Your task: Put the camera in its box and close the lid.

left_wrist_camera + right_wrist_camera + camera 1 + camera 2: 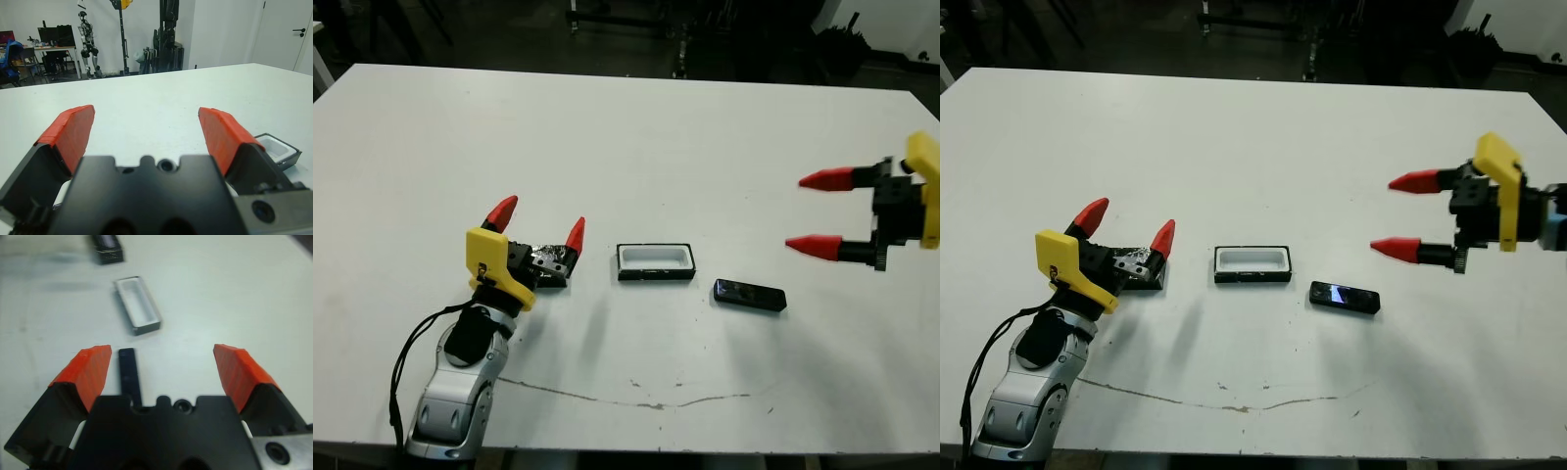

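Note:
The box (654, 262), a shallow black tray with white lining, lies open at mid-table. Just right of it lies the camera (750, 295), a small black bar. The glossy black lid (548, 262) lies left of the box, partly hidden by my left gripper (544, 212), which hangs open over it with nothing between its fingers. My right gripper (797, 211) is open and empty, raised to the right of the camera. In the right wrist view the camera (128, 374) shows between the fingers, with the box (138, 304) and the lid (106, 249) beyond. The left wrist view shows a corner of the box (279, 149).
The white table (636, 147) carries a thin dark crack line (636, 399) near its front edge. Beyond the far edge are dark stands and equipment. A robot figure and desks (88, 39) stand in the room behind.

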Tool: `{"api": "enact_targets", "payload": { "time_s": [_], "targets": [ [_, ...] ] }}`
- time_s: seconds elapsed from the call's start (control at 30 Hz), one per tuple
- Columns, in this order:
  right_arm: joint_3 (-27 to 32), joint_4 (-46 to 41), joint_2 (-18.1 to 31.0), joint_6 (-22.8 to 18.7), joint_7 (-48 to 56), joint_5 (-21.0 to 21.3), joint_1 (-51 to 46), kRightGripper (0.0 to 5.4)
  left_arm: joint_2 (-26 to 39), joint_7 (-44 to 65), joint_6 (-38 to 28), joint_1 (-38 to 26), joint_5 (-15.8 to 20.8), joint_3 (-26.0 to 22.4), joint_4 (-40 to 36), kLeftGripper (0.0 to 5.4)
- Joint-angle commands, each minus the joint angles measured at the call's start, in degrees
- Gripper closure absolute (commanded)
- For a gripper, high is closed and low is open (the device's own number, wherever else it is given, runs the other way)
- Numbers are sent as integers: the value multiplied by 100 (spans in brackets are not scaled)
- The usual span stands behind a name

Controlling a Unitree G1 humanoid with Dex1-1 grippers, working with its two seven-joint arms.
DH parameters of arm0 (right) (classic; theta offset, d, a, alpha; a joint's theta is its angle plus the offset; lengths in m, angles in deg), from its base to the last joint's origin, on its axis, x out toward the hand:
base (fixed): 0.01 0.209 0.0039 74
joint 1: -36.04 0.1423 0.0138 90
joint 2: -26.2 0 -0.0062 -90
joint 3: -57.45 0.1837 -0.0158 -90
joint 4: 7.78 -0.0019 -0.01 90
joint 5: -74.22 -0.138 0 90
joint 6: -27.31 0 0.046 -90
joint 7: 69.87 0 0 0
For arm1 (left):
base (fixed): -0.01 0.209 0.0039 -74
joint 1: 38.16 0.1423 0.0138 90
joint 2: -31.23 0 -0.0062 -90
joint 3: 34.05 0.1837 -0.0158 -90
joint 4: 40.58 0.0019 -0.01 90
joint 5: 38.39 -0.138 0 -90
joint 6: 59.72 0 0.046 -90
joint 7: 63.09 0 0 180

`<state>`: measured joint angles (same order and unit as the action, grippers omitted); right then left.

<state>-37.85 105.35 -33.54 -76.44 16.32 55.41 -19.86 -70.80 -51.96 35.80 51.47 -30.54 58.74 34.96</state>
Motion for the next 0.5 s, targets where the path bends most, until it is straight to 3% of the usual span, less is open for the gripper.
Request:
{"api": "enact_targets", "payload": {
  "time_s": [0.03, 0.17, 0.5],
  "targets": [
    [-194, 353, -178, 171, 294, 147, 197, 2, 7, 21, -39, 17, 18, -16, 81, 0],
    [-285, 522, -328, 155, 379, 230, 225, 2, 21, 1, -74, 27, -37, 1, 92, 0],
    [-446, 911, -623, 734, 548, 495, 105, 2, 27, 21, -75, 22, -38, 10, 93, 0]
  ]
}}
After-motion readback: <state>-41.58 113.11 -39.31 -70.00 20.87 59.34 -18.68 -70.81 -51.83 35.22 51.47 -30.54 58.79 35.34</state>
